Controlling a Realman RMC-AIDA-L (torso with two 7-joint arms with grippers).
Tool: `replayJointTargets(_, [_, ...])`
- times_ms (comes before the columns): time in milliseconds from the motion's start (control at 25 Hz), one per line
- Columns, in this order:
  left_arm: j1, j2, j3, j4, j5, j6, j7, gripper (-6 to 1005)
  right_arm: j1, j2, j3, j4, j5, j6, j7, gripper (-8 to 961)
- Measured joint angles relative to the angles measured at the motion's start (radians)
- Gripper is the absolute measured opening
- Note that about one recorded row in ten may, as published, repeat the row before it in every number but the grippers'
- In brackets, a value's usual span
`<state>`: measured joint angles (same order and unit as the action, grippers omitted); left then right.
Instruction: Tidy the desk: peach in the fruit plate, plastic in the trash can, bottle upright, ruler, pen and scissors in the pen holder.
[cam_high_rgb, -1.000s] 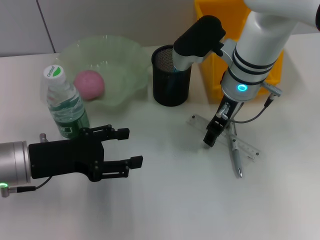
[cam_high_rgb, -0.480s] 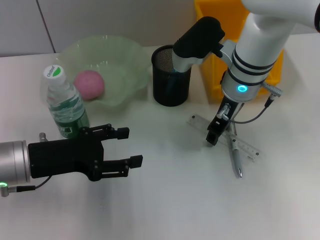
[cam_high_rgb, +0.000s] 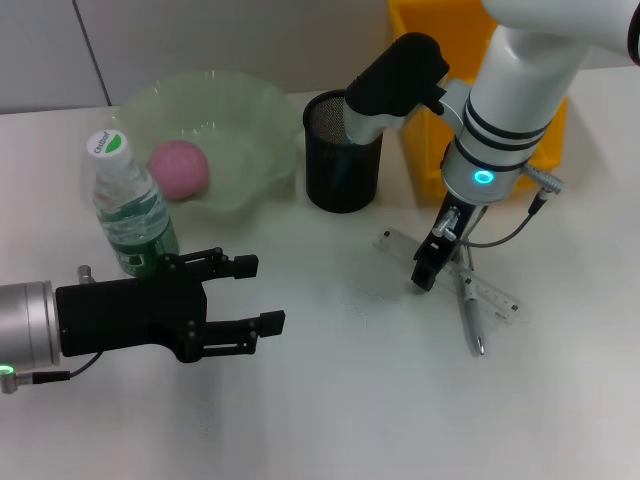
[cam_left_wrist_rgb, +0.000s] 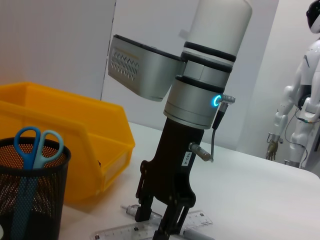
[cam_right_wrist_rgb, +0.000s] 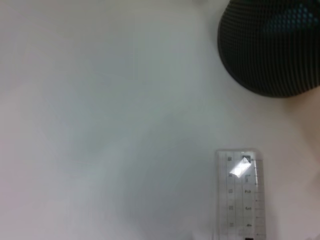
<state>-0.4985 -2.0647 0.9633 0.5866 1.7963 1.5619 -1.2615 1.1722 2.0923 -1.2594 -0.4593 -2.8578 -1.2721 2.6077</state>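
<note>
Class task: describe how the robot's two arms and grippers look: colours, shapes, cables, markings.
The left gripper is matte black with slim fingers, on a silver cylindrical wrist showing a small green light. The right arm is white with black rings, a glowing cyan ring and a grey cable; its right gripper is black, with a small white label.

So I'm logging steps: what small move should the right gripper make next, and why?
Probably close on the ruler. The right gripper is down at the table with its fingers straddling it, beside the pen; neither is in the holder yet.
</note>
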Motion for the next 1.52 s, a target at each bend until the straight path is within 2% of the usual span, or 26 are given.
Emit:
replayJointTargets(440, [0.000, 0.000, 0.000, 0.001, 0.000, 0.000, 0.002, 802, 0.001, 0.000, 0.000, 0.007, 0.000, 0.004, 0.007, 541])
replayJointTargets(720, [0.000, 0.000, 0.000, 0.000, 0.000, 0.001, 0.001, 802, 0.001, -0.002, -0.001, 0.006, -0.008, 0.010, 0.018, 463])
replayJointTargets(800, [0.000, 0.000, 0.000, 0.000, 0.000, 0.002, 0.001, 802, 0.000, -0.003, -0.001, 0.002, -0.008, 0.010, 0.018, 380])
replayJointTargets(920, [0.002, 0.000, 0.000, 0.000, 0.000, 0.003, 0.002, 802, -0.005, -0.006, -0.001, -0.019, -0.006, 0.006, 0.018, 380])
replayJointTargets(1120, [0.004, 0.000, 0.000, 0.005, -0.001, 0.006, -0.001, 802, -0.020, -0.008, 0.009, -0.090, 0.009, -0.038, 0.012, 380])
replayJointTargets(1320, [0.003, 0.000, 0.000, 0.007, -0.001, 0.010, -0.006, 802, -0.054, -0.009, 0.002, -0.203, 0.117, -0.138, -0.040, 380])
replayJointTargets(1400, [0.003, 0.001, 0.000, 0.008, -0.002, 0.012, -0.007, 802, -0.084, -0.008, 0.001, -0.278, 0.139, -0.170, -0.050, 380])
replayJointTargets(1440, [0.002, 0.002, 0.000, 0.009, -0.002, 0.015, -0.007, 802, -0.122, -0.008, 0.000, -0.354, 0.163, -0.191, -0.063, 380])
replayJointTargets(1520, [0.002, 0.002, 0.000, 0.009, -0.002, 0.017, -0.007, 802, -0.147, -0.009, 0.000, -0.397, 0.185, -0.198, -0.075, 380])
